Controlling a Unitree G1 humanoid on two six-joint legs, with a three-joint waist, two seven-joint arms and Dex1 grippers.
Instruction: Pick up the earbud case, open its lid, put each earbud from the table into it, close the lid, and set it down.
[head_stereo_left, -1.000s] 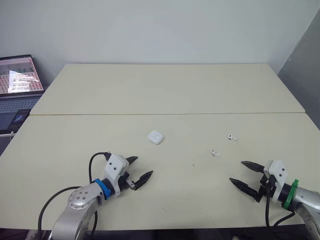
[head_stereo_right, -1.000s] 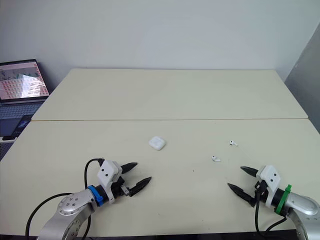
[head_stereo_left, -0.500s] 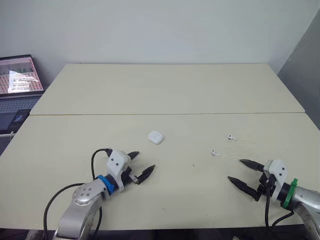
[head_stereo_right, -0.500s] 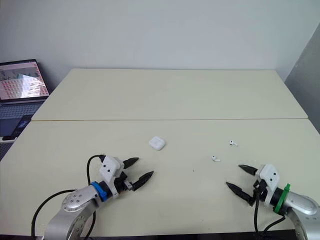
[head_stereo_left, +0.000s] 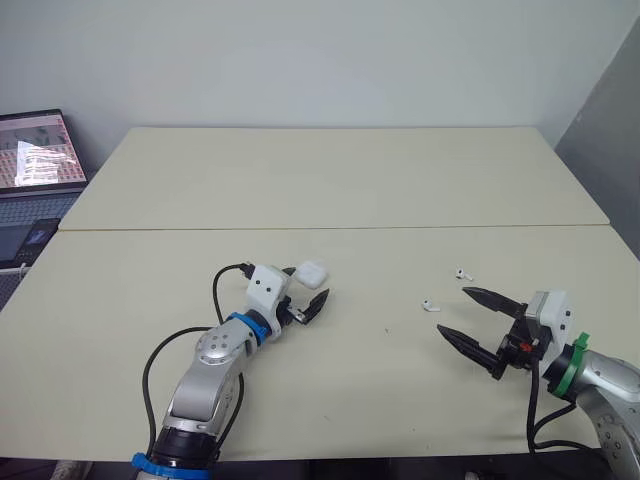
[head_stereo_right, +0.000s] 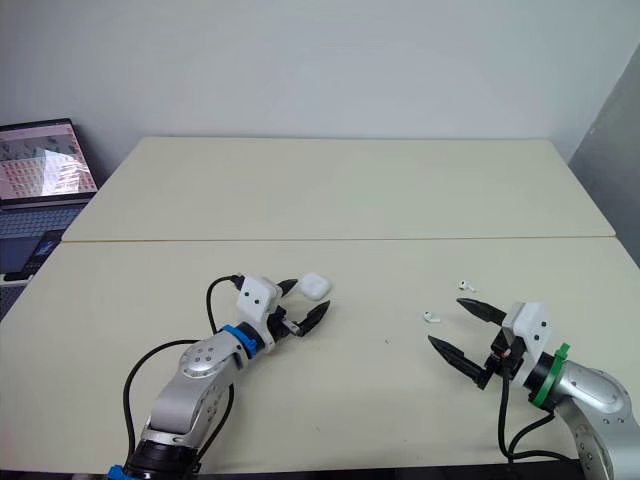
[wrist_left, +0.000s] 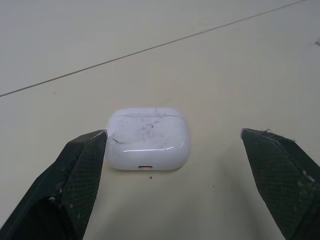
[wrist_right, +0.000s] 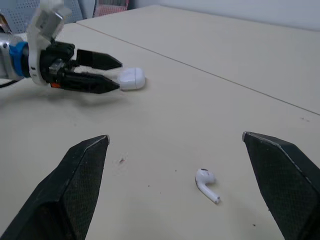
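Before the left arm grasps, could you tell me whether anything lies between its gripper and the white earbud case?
Nothing visible does: the rounded white earbud case lies just ahead of the open left gripper.

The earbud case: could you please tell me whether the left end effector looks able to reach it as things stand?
Probably yes. The open left end effector has a finger on either side of the earbud case, which lies on the table with nothing between them.

Head stereo pair looked forward and down over the whole worktop (head_stereo_left: 350, 180); left wrist cam sat low, super close to the earbud case (wrist_left: 148, 138); right wrist cam, low too, caught that same case farther off.
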